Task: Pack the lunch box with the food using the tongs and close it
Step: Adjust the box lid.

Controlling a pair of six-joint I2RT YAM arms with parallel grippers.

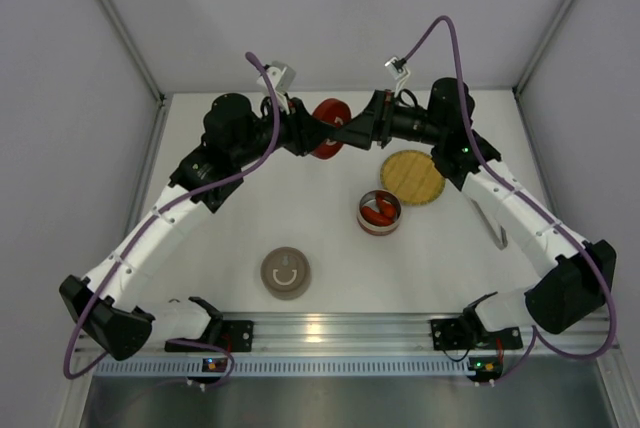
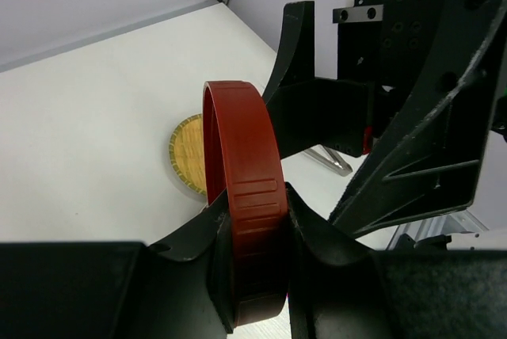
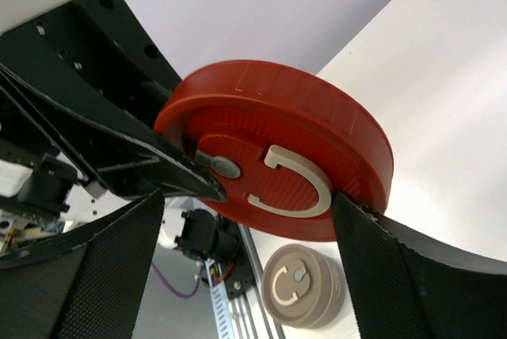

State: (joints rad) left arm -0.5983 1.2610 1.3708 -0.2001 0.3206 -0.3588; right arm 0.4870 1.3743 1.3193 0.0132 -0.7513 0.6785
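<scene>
The lunch box [image 1: 379, 213] is a small round red tin standing open on the table in front of the yellow plate, with red and orange food [image 1: 377, 212] inside. Its red lid [image 1: 328, 128] hangs on edge above the far table. My left gripper [image 1: 316, 134] [image 2: 249, 212] is shut on the lid's [image 2: 242, 188] rim. My right gripper [image 1: 342, 134] [image 3: 247, 204] faces the lid's [image 3: 277, 157] top with its jaws wide around it. One finger touches the rim; the other stands apart. The tongs [image 1: 491, 224] [image 2: 329, 161] lie on the table at the right, partly under the right arm.
A round yellow woven plate [image 1: 412, 177] [image 2: 187, 157] lies bare right of the lunch box. A closed beige tin [image 1: 286, 273] [image 3: 305, 285] stands near the front left of centre. Grey walls enclose the table on three sides, and a metal rail [image 1: 330, 333] runs along the near edge.
</scene>
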